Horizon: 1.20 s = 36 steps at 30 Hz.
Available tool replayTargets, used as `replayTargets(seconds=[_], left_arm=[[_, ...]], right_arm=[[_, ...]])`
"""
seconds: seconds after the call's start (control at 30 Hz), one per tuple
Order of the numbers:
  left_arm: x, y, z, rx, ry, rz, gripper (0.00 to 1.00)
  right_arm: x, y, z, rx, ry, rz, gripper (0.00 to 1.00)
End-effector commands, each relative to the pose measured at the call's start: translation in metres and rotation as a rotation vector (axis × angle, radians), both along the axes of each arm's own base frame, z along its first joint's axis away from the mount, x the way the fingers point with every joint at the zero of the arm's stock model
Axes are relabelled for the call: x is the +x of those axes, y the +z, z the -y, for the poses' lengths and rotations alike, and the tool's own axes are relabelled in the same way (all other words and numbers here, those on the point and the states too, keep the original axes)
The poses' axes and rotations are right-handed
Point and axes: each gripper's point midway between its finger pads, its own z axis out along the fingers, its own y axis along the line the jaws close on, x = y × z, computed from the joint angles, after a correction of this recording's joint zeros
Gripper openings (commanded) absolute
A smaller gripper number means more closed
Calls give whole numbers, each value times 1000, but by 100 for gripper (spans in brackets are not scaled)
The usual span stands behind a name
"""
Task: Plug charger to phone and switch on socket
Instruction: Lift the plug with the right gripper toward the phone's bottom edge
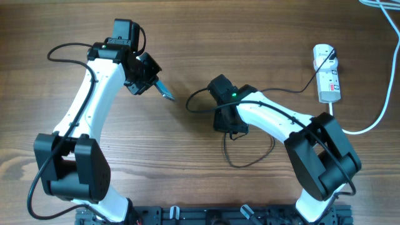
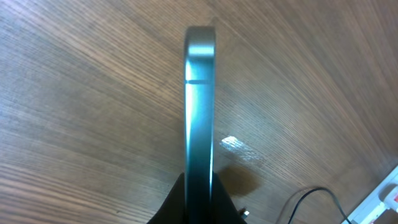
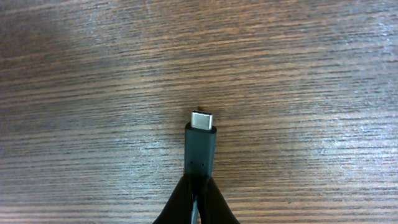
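Observation:
My left gripper [image 1: 154,83] is shut on the phone [image 1: 166,93], holding it on edge above the table at the upper left of centre. The left wrist view looks along the phone's thin teal edge [image 2: 200,106], which rises from between the dark fingers [image 2: 217,208]. My right gripper [image 1: 229,127] is shut on the charger's dark connector [image 3: 201,144]. The connector's metal tip points forward over bare wood. The charger's thin black cable [image 1: 250,161] loops under the right arm. The white socket [image 1: 327,75] lies at the far right, well apart from both grippers.
A thick white cord [image 1: 382,100] curves from the socket along the right edge of the table. Another stretch of thin black cable [image 1: 300,87] runs from the socket toward the right arm. A corner of the socket [image 2: 382,200] shows in the left wrist view.

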Motion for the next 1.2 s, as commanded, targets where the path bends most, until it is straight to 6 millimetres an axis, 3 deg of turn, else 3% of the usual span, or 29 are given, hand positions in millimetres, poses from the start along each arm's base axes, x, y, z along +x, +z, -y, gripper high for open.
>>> replayTargets(seconds=[0.0, 0.1, 0.2, 0.4, 0.57, 0.73, 0.87, 1.0, 1.17], left_arm=[[11, 25, 26, -101, -208, 132, 4], [14, 47, 61, -273, -398, 248, 4], [21, 73, 85, -424, -479, 357, 4], [21, 141, 124, -721, -699, 603, 4], [17, 157, 142, -783, -733, 626, 4], [6, 153, 166, -774, -778, 612, 4], [2, 143, 191, -697, -783, 605, 4], [-8, 145, 212, -709, -821, 607, 4], [-5, 155, 218, -748, -776, 604, 4]], right_arm=[[1, 4, -5, 50, 62, -18, 4], [2, 36, -19, 178, 127, 15, 4], [-5, 81, -31, 314, 226, 72, 4], [-21, 158, -28, 418, 309, 237, 4], [-40, 214, -17, 480, 372, 393, 4], [-44, 228, -11, 492, 340, 429, 5], [-40, 224, -5, 457, 284, 428, 4], [-36, 221, 2, 425, 208, 422, 4], [-32, 220, 5, 416, 128, 415, 4]])
